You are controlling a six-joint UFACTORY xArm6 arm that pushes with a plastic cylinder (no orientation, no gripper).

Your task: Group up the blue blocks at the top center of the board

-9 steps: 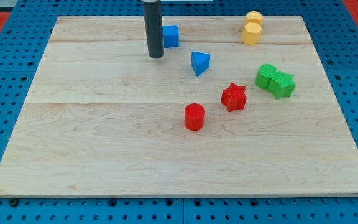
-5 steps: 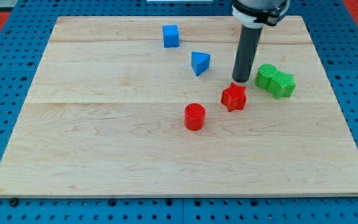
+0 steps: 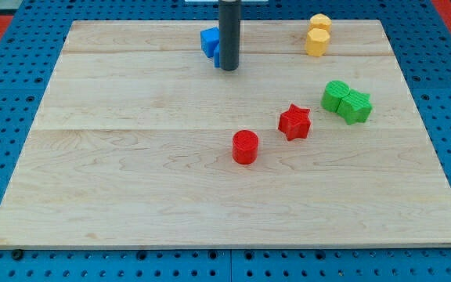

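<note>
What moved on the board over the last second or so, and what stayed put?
My tip swung from the view's right back to the top centre. The blue wedge, earlier lying apart, is now mostly hidden behind the rod, up beside the blue cube. The yellow pair, green pair, red star and red cylinder stayed.

Rod (image 3: 229,31) hid most of blue wedge (image 3: 208,41); blue cube in plain view. Rod's top cut off at view's top.

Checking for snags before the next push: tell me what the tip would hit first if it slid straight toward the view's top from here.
Probably the blue blocks: they sit right behind the rod, touching or nearly touching my tip. The rod hides part of them, so I can't tell exact contact.
</note>
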